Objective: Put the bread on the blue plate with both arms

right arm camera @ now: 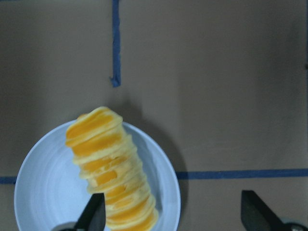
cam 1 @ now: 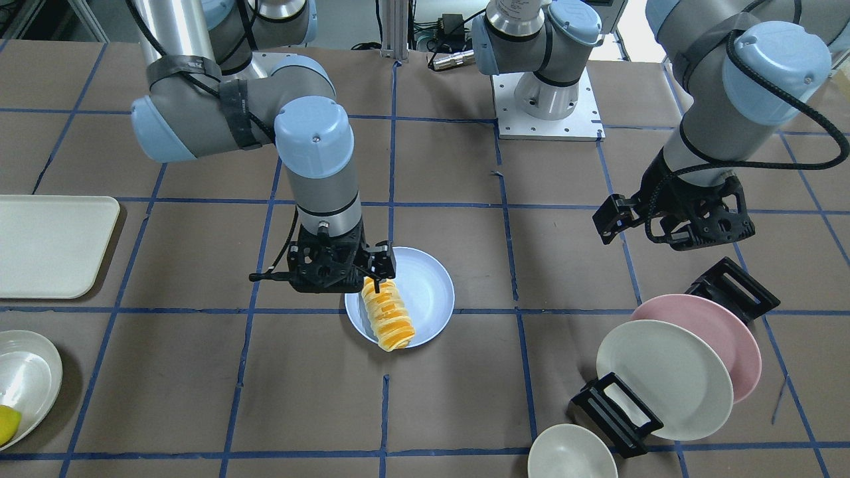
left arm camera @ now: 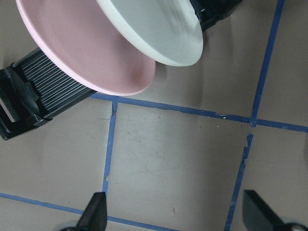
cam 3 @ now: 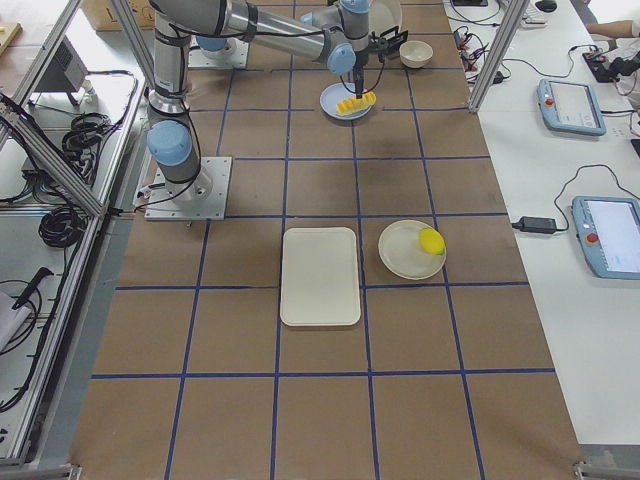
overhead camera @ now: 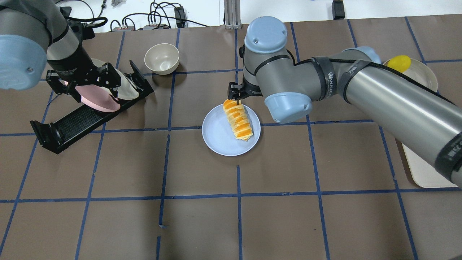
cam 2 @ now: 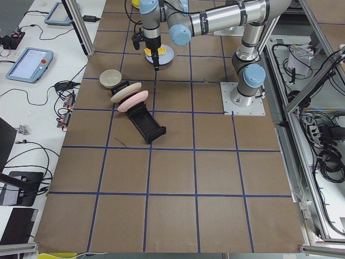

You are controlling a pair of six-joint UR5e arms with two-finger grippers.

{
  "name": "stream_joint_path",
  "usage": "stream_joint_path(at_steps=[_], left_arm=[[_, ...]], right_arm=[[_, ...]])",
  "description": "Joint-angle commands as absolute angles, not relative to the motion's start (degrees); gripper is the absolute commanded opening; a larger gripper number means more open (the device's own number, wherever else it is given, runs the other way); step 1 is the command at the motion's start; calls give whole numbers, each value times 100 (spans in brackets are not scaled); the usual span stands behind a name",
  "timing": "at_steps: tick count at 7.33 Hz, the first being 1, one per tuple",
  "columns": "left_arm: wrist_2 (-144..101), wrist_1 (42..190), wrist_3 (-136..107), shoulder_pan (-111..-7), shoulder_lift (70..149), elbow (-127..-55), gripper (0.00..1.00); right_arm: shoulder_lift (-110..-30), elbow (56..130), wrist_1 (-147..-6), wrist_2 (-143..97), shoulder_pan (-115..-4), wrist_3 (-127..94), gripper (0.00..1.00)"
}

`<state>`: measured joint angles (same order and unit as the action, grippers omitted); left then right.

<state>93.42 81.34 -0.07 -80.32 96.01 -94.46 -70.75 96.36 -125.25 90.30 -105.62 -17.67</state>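
The striped orange and cream bread (cam 1: 388, 315) lies on the blue plate (cam 1: 431, 292), along the side nearest my right arm. It also shows in the overhead view (overhead camera: 238, 121) and the right wrist view (right arm camera: 113, 168). My right gripper (cam 1: 323, 282) hangs just over the bread's end, open. In the right wrist view its fingers (right arm camera: 95, 214) stand wide apart, one tip at the bread's edge. My left gripper (cam 1: 672, 232) is open and empty above the table, beside the dish rack; its spread fingertips (left arm camera: 96, 214) show in the left wrist view.
A black dish rack (overhead camera: 72, 122) holds a pink plate (overhead camera: 97, 101) and a cream-white plate (overhead camera: 128, 88). A cream bowl (overhead camera: 161, 58) stands behind it. On my right side are a cream tray (cam 1: 53, 245) and a cream plate (overhead camera: 422, 74) with a yellow lemon piece (overhead camera: 399, 63).
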Motion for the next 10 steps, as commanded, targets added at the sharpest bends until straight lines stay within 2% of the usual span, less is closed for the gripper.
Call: stream_joint_path(at_steps=[1, 6, 7, 10], left_arm=[[9193, 8130, -53, -8033, 9519, -9430, 100], [9255, 7945, -123, -8077, 9598, -9466, 100], [9255, 7945, -114, -8077, 9598, -9448, 100], [9272, 7858, -114, -8304, 9484, -9413, 100]], right_arm=[[-7652, 9615, -12420, 9166, -10013, -1122, 100], [-9287, 9624, -9418, 9088, -9255, -176, 100], [-9516, 9641, -9143, 8940, -9255, -158, 100], [-9510, 9606, -9167, 8842, -9299, -167, 100]])
